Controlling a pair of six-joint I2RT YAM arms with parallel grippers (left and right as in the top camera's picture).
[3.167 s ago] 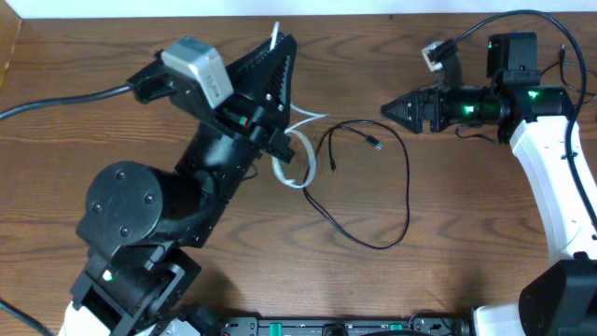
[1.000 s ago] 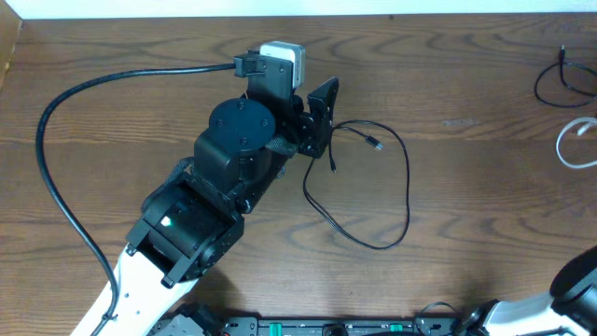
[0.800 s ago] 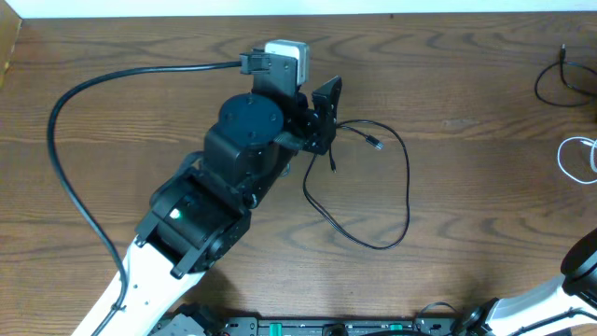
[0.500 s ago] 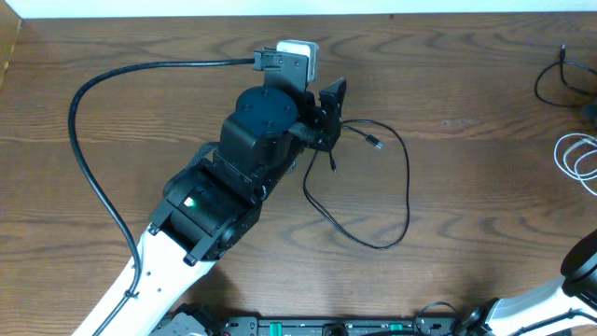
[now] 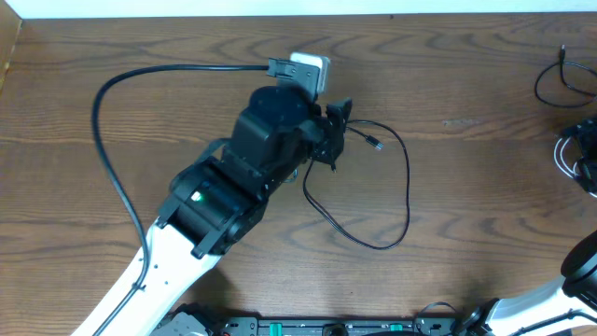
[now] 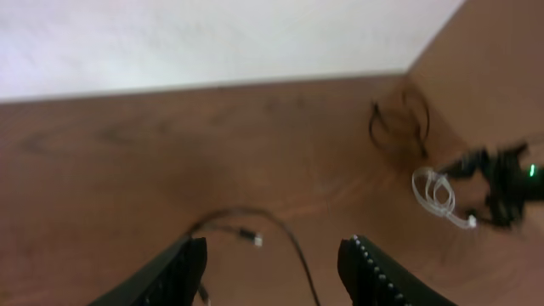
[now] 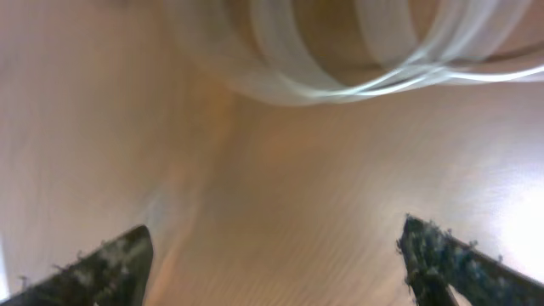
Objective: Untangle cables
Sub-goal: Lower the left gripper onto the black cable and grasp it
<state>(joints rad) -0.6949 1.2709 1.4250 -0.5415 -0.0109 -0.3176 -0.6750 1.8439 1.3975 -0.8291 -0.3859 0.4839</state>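
Left gripper (image 6: 272, 263): jaws spread, empty, over the black cable (image 5: 378, 191), which loops loose mid-table (image 5: 466, 75). Right gripper (image 7: 272, 259): jaws spread wide, empty, white cable (image 7: 340, 51) coiled just ahead, blurred; it lies at the table's far right edge (image 5: 565, 154).

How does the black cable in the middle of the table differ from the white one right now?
The black cable lies spread in one wide open loop at mid-table; the white cable is bunched in small tight coils near the right edge. The black cable sits beside the left tool; the white cable lies just ahead of the right tool. Both are thin cords resting on the table, apart from each other.
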